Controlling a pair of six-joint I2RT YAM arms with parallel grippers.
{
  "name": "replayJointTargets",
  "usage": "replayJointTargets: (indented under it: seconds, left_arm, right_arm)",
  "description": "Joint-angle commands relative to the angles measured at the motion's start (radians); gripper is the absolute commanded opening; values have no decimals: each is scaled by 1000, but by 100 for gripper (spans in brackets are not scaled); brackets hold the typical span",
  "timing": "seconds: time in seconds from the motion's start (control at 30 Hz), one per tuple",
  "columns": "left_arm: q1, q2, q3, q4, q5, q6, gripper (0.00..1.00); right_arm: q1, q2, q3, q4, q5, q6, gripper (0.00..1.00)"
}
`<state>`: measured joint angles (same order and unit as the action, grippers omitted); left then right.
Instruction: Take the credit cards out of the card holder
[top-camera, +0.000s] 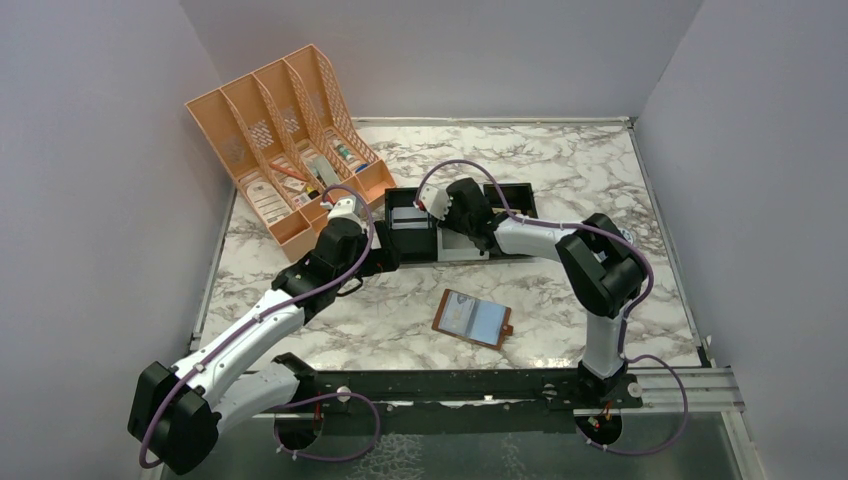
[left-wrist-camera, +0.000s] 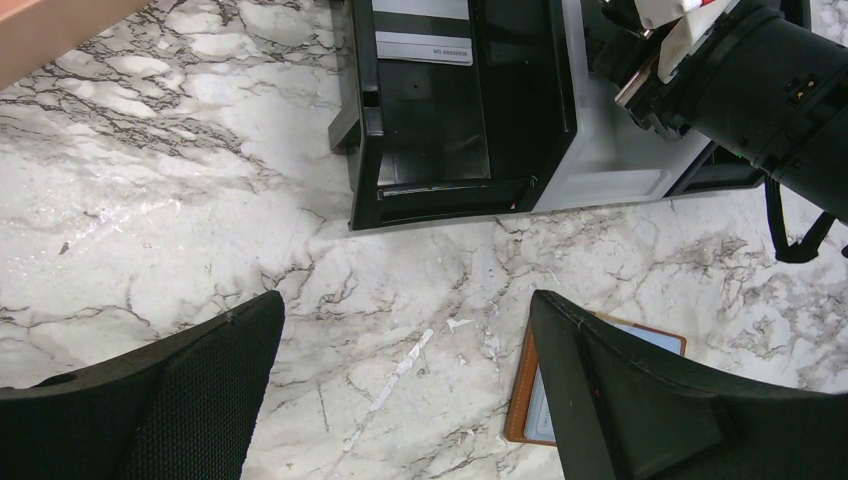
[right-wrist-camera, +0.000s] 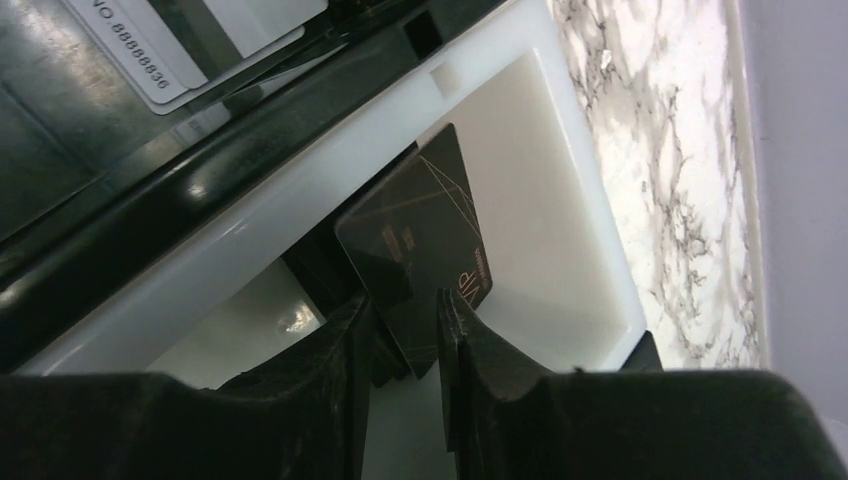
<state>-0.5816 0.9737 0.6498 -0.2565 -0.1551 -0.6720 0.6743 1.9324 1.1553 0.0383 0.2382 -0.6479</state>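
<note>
Looking at the top view, I found the wallet (top-camera: 472, 318) lying open at lower centre on the marble (top-camera: 560, 150), well apart from the trays (top-camera: 512, 192) above it. From the left wrist, the left gripper (left-wrist-camera: 407, 300) stood wide open and empty, the wallet at lower right partly behind one finger, a pale card (left-wrist-camera: 423, 46) in the black tray (left-wrist-camera: 362, 120) at the top. From the right wrist, the right gripper (right-wrist-camera: 405, 300) flanked a black card's (right-wrist-camera: 415, 235) lower corner over the white tray (right-wrist-camera: 560, 200); pinched or loose, I could not tell. I judged cards light, stiff, slick: take an exposed edge.
</note>
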Motion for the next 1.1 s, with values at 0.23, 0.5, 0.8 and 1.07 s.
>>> replayJointTargets:
  seconds: [0.23, 0.5, 0.8, 1.07]
  left_arm:
    - [5, -4, -13, 5, 3, -10, 96]
    - [5, -22, -31, 61, 103, -11, 96]
    - [1, 44, -86, 258, 378, -11, 93]
    - [-86, 164, -67, 306, 393, -3, 91]
  right_arm:
    - [2, -40, 7, -26, -58, 34, 32]
    - [1, -187, -8, -6, -92, 230, 34]
    - [1, -534, -324, 47, -299, 1024, 38]
    - [-1, -696, -507, -35, -420, 1336, 37]
